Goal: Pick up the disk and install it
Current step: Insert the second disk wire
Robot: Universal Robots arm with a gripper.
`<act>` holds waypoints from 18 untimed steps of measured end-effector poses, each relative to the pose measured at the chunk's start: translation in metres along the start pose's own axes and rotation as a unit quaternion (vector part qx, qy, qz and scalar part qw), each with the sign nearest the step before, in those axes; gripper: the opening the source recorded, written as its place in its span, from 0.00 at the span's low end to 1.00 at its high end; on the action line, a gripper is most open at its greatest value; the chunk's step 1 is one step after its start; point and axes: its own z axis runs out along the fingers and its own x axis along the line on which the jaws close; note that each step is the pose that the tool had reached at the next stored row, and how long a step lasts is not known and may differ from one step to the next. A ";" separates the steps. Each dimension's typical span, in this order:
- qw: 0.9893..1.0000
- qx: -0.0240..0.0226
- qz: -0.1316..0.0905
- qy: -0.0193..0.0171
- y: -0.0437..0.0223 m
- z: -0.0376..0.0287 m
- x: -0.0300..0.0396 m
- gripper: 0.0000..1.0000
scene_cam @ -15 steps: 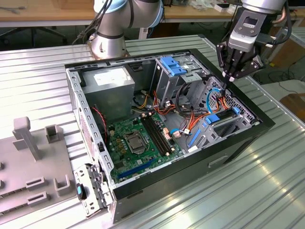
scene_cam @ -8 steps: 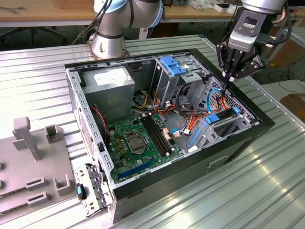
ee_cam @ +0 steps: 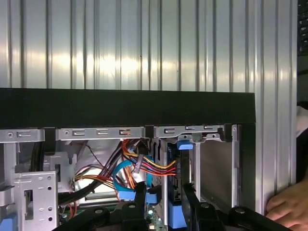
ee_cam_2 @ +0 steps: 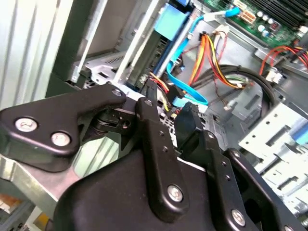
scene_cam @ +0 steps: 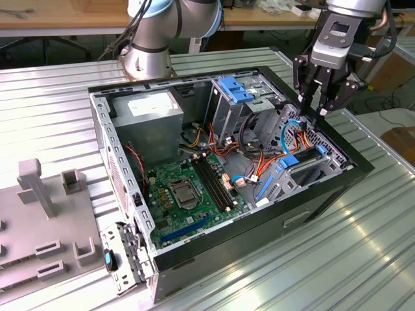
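The open computer case (scene_cam: 214, 175) lies on the ribbed metal table (scene_cam: 363, 259), its near black wall closest to the exterior camera. By the table's near left edge sits a grey fixture plate (scene_cam: 39, 227). The gripper (scene_cam: 319, 107) hovers over the case's far right corner, jaws parted and empty. Just below it the disk (scene_cam: 299, 163), dark with blue rails, stands on edge in the drive bay. A hand (ee_cam: 288, 207) rests beside the case in the first wrist view.
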 end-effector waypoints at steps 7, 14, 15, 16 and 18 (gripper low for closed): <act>1.000 0.000 -0.001 0.000 -0.0012 0.0083 0.0109 0.42; 1.000 -0.001 -0.002 -0.020 -0.0012 0.0123 0.0131 0.42; 1.000 -0.001 -0.002 -0.022 -0.0012 0.0123 0.0131 0.42; 1.000 -0.001 -0.002 -0.022 -0.0012 0.0123 0.0131 0.42; 1.000 -0.001 -0.002 -0.022 -0.0012 0.0126 0.0132 0.42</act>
